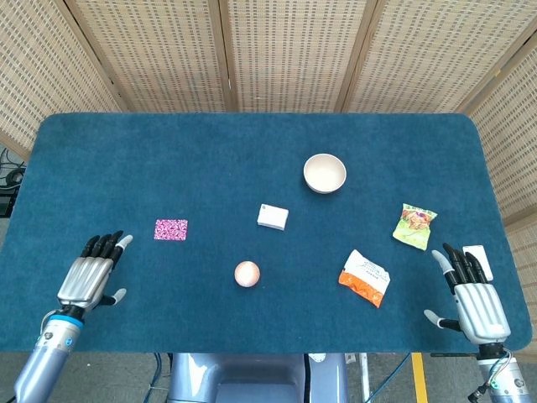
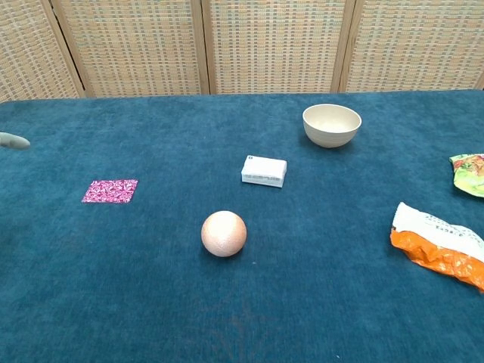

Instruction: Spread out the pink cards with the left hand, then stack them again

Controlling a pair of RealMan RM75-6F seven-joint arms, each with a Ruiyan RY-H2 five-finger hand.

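Observation:
The pink cards [image 1: 171, 229] [image 2: 110, 190] lie as one neat patterned stack on the blue table [image 1: 168, 159], left of centre. My left hand [image 1: 91, 273] hovers open over the near left part of the table, fingers apart, a short way left of and nearer than the cards, holding nothing. In the chest view only one fingertip [image 2: 13, 140] of it shows at the left edge. My right hand [image 1: 472, 295] is open at the near right corner, seen only in the head view, and holds nothing.
A peach ball [image 1: 247, 274] [image 2: 224, 233] lies near the middle front. A small white box [image 1: 273, 217] and a cream bowl [image 1: 325, 173] sit further back. An orange-white packet [image 1: 365, 278] and a green snack bag [image 1: 414, 225] lie at the right.

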